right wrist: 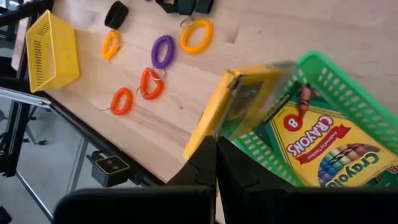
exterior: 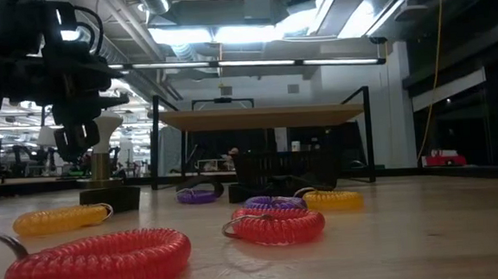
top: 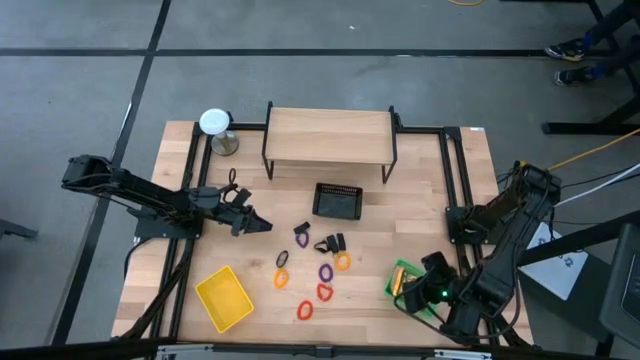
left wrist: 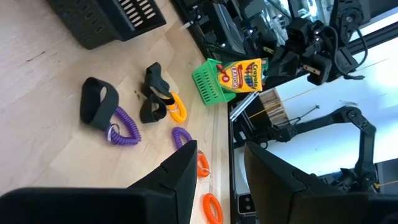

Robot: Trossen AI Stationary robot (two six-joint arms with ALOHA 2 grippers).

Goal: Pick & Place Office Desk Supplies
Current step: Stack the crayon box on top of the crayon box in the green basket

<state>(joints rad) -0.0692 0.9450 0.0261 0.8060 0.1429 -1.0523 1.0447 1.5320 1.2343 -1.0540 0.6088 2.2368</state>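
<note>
Print reading "CRAYONS", "Crayola" and an "8" in a red dot is showing on the crayon box (right wrist: 329, 146) lying flat in the green tray (right wrist: 348, 87). A second yellow box (right wrist: 239, 106) is standing on edge at the tray's rim, and the right gripper (right wrist: 216, 146) is close beside it with jaws closed. The left wrist view is catching the same tray from across the table, with "Crayola" legible on the upright box (left wrist: 241, 73).

From above, the right gripper (top: 432, 282) is sitting at the table's (top: 420, 190) front right corner, close to the edge, with the tray (top: 400, 272) beside it. The left gripper (top: 262, 226) is hovering left of centre, jaws parted and holding nothing, with bare wood beneath it.

The rings are lying scattered mid-table: purple (top: 326, 272), yellow (top: 343, 262), orange (top: 282, 279) and red (top: 305, 311), with black clips (top: 333, 242) just behind them. The low view is showing the rings as coiled bands, the red one (exterior: 96, 260) nearest. The mesh basket (top: 338, 200) is sitting behind the clips, before a wooden shelf (top: 328, 137). The yellow tray (top: 224, 297) is lying near the front left edge, well apart from the rings.
</note>
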